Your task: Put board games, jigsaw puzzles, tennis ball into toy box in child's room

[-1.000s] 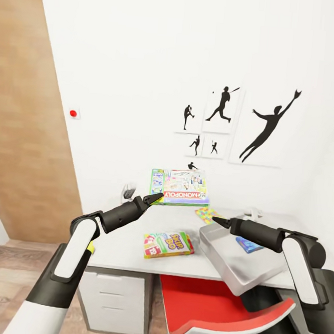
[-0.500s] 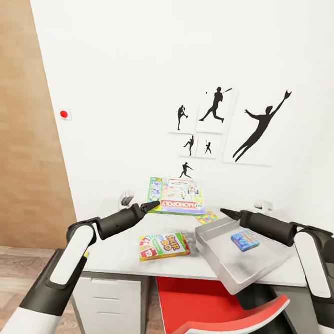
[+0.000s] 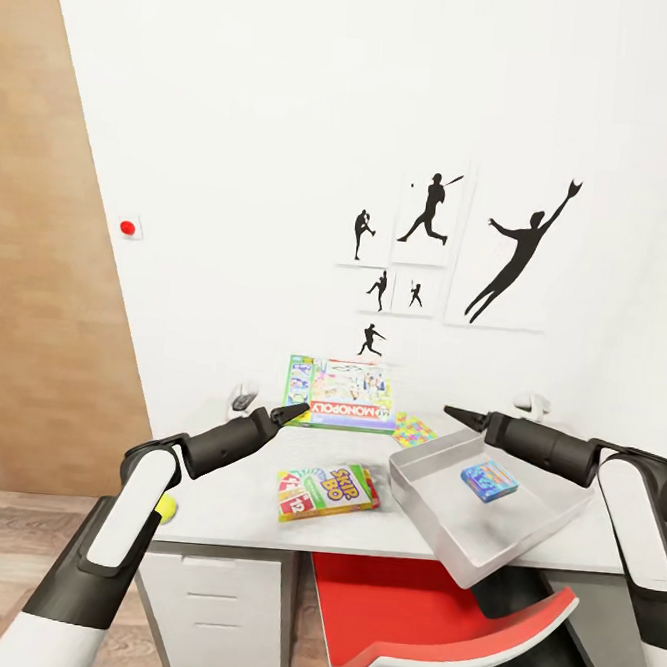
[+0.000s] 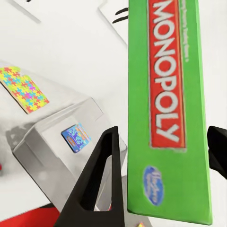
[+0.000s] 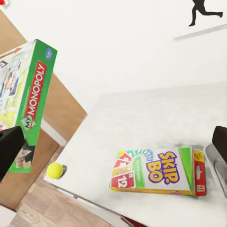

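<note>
My left gripper [image 3: 292, 412] clamps the green-edged Monopoly box [image 3: 337, 394] tilted above the table [image 3: 230, 501]. Skip-Bo [image 3: 327, 491] lies flat beside the toy box [image 3: 431, 502], which holds the small blue game [image 3: 489, 480]. A jigsaw puzzle [image 3: 415, 430] lies behind; the tennis ball [image 3: 165, 508] sits at the table's left edge.

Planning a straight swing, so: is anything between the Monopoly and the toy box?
A flat jigsaw puzzle lies between the Monopoly, held by the left end effector, and the toy box. The right end effector hovers over the toy box's rim on that side and may intrude.
</note>
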